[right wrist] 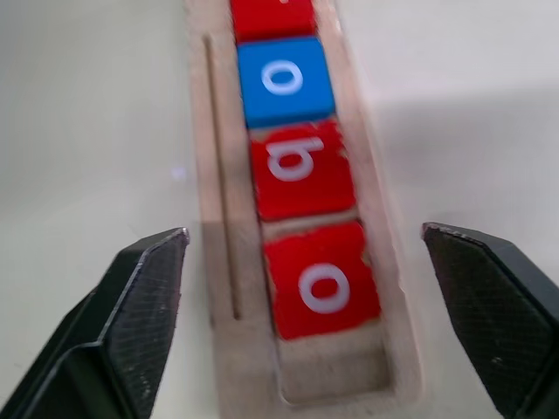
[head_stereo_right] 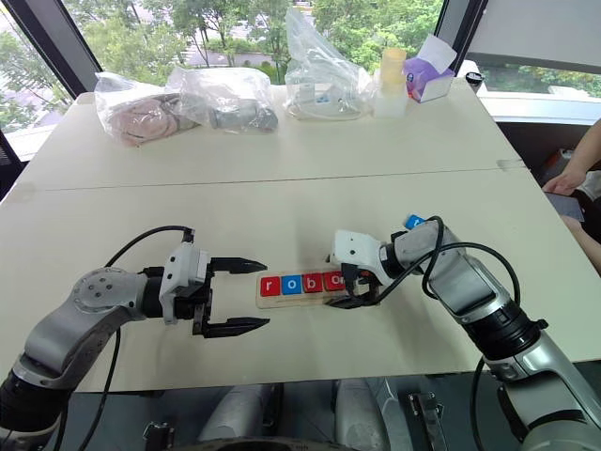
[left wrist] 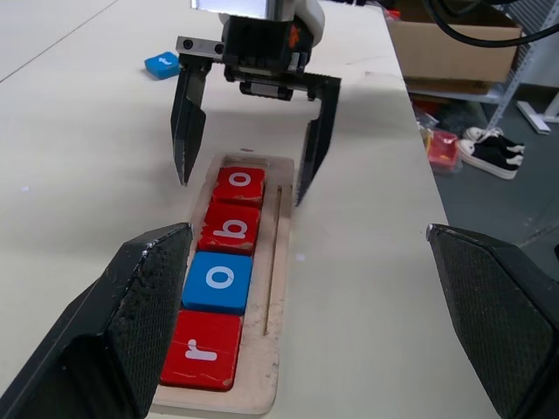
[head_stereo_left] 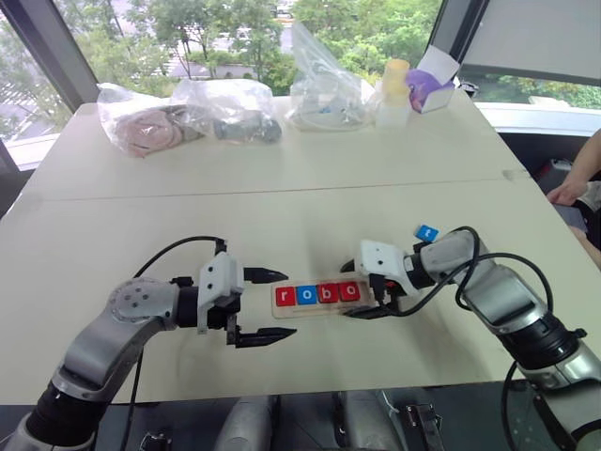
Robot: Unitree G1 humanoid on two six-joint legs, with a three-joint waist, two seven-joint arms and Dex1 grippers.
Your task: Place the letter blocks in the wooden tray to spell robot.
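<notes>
Your right gripper (left wrist: 249,131) stands wide and holds nothing, straddling the end of the wooden tray (left wrist: 278,262) with the last-placed red "o" block (right wrist: 321,279) just under and between its fingers. Four letter blocks sit in the tray in a row: red "r" (left wrist: 203,349), blue "o" (left wrist: 218,279), red "b" (left wrist: 231,227), then that red "o", so you're one letter short of the word. The empty slot lies right below the gripper, at the tray's near end in the right wrist view. The remaining tile, a blue block (head_stereo_left: 427,231), lies on the counter (head_stereo_left: 282,216) behind your right forearm, apart from the tray; its letter is the "t". My call: lift straight up first so the fingers don't drag the red "o" out of line, then swing back to the blue tile, pinch it by two opposite edges and keep the letter upright. Your left gripper (head_stereo_left: 261,305) hangs wide and empty just off the tray's "r" end; leave it there as a stop in case the tray slides. The tiles are small and glossy, likely slippery.
</notes>
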